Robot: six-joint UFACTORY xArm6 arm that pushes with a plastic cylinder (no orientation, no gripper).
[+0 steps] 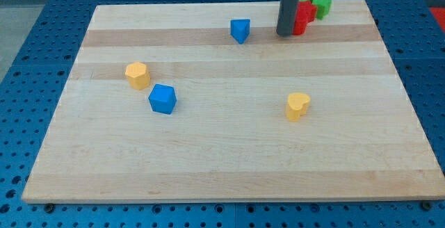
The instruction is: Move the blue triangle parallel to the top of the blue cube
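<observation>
Pale wooden board (229,151), smooth blue triangle (240,30), blue cube (163,99), my tip (286,33) beside red block (302,17)

We see two yellow blocks (138,75) (297,106) mid-board, red block (302,18) touching green block (320,5) top right.

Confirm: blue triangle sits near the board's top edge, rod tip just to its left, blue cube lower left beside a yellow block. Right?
One error: my tip is to the right of the blue triangle, not the left, close against the red blocks. The camera view shows this. The rest holds: the triangle is near the top edge, and the blue cube lies lower left beside a yellow block.
</observation>
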